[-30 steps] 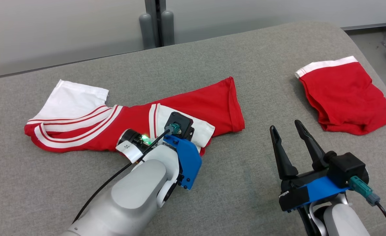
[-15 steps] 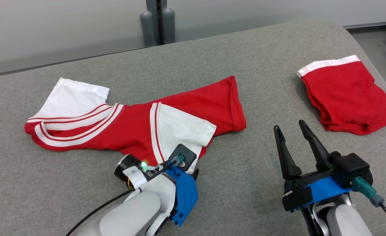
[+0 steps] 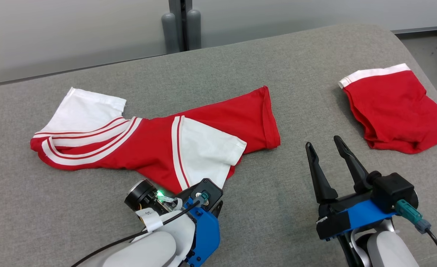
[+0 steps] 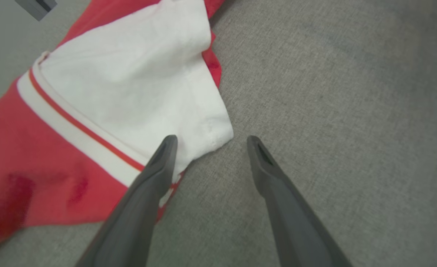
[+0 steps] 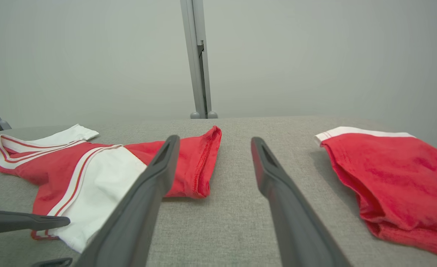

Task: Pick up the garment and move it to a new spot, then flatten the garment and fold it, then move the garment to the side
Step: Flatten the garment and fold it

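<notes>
Now the shirt (image 3: 151,144) lies rumpled left of centre on the grey table (image 3: 277,63), with one white sleeve folded across its near edge. The left gripper (image 4: 211,139) hovers at that sleeve's near corner with its fingers spread, one over the white cloth, the other over bare table, gripping nothing. The right gripper (image 3: 323,142) is near and to the right, likewise spread and empty, between the shirt and the red shorts (image 3: 392,107) at the far right.
</notes>
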